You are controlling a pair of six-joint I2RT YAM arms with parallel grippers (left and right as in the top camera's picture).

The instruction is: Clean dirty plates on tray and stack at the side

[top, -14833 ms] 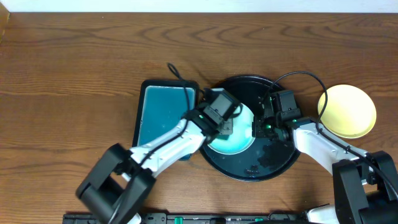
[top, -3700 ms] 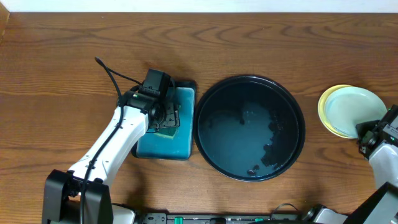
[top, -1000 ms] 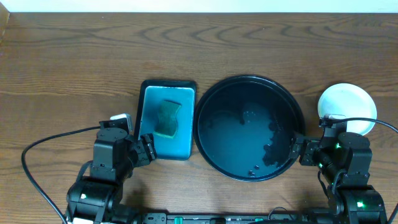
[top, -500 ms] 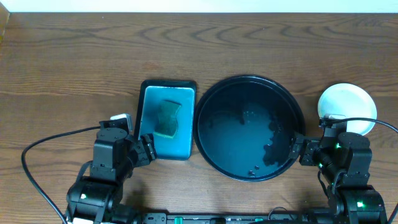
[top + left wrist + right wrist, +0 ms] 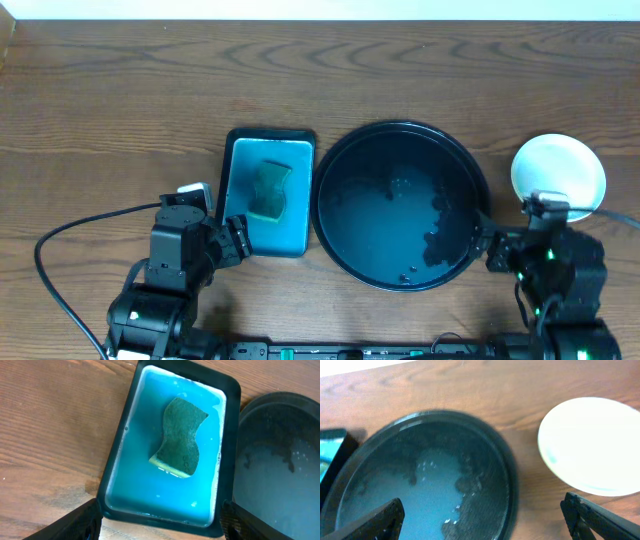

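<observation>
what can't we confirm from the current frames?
- Stack size: in the overhead view, the top plate covers anything under it, so the count is unknown.
- Leftover marks on that plate: the right wrist view is blurred and washed out, and its right edge cuts the plate off.
- Black tray: most of it is cut off by the right edge of the left wrist view.
- Sponge underside: hidden where it lies against the teal tray.

On my feed I see the plates, white one topmost, flat on the desk just right of the wet glossy black tray.
</observation>
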